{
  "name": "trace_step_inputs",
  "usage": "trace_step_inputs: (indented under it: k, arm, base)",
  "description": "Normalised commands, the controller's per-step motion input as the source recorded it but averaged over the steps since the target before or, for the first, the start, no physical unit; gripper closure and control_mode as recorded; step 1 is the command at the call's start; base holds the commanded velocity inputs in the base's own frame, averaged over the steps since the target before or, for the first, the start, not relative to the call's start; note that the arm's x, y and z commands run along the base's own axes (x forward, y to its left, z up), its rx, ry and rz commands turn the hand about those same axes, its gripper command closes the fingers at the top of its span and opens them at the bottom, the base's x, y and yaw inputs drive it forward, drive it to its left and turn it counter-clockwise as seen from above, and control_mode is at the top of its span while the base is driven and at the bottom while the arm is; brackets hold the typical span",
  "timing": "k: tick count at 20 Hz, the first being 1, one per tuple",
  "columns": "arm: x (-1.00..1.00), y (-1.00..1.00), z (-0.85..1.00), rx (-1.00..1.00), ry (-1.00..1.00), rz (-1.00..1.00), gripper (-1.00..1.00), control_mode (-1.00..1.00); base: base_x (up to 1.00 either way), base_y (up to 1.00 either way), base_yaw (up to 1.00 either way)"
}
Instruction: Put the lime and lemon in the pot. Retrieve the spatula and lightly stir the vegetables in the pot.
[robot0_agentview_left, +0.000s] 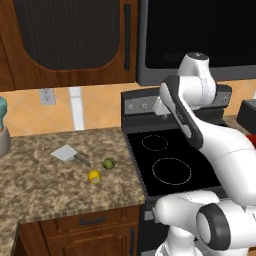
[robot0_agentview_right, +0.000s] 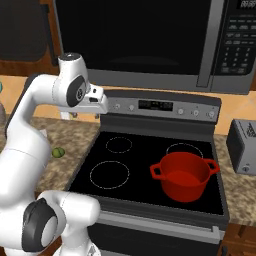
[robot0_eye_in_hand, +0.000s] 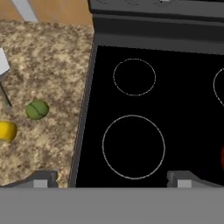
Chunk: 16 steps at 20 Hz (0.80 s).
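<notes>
Fruit and spatula on the speckled counter, pot on the stove

Your left base view has the round green lime (robot0_agentview_left: 108, 163) and yellow lemon (robot0_agentview_left: 94, 176) close together on mottled granite, just beside the spatula (robot0_agentview_left: 70, 154) with its flat pale blade; the arm (robot0_agentview_left: 186, 118) arches over the glossy black cooktop (robot0_agentview_left: 167, 162). Your right base view shows the squat red pot (robot0_agentview_right: 184, 175), nothing inside, on the front right burner. In the hand view your gripper (robot0_eye_in_hand: 113, 178) looks down over the front left burner, tips spread wide, holding nothing.
</notes>
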Motion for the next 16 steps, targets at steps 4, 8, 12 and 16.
trace_step_inputs:
  k: [4,8,12,16]
  arm:
    - [0.3,0.31,-0.01,-0.01,0.0,0.0,-1.0,-1.0]
    - [-0.04,0.73,-0.18,-0.02,0.0,0.01,-1.0,-1.0]
    - [-0.09,1.0,-0.35,-0.04,0.04,0.02,-1.0,-1.0]
    - [-0.06,0.9,-0.46,-0.01,0.05,0.0,-1.0,-1.0]
  base:
    - [0.0,0.0,0.0]
    - [0.0,0.0,0.0]
    - [0.0,0.0,0.0]
    - [0.0,0.0,0.0]
